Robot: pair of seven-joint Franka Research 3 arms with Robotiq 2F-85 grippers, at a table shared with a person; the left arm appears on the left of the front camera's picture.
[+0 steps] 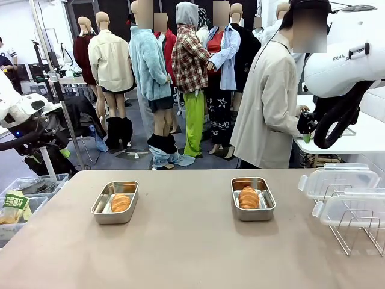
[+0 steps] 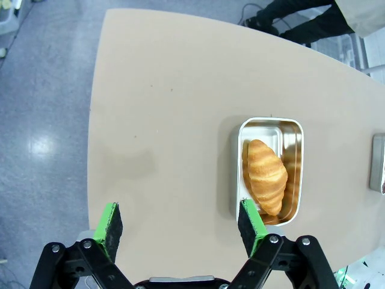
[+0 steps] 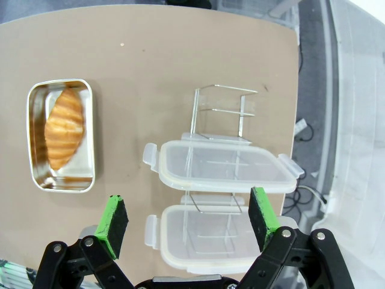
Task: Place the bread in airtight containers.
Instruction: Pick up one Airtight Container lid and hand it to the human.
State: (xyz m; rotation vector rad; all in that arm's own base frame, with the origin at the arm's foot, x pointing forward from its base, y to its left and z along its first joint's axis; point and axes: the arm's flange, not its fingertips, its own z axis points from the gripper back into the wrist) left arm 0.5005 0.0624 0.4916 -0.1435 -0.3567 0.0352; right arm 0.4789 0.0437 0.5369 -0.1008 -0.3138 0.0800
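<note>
Two airtight containers, shallow steel tins, stand open on the tan table. Each holds one golden piece of bread. The left tin carries a roll, the right tin another. My left gripper hangs open high above the table, its right pad over the near end of a tin with bread inside. My right gripper is open too, high over two clear white-rimmed lids, with a tin and bread off to its left.
The lids rest on a wire rack at the table's right edge. A person in a beige coat stands beyond the far side, turned away. Plastic bins sit on the floor at left. Bare table lies between the tins.
</note>
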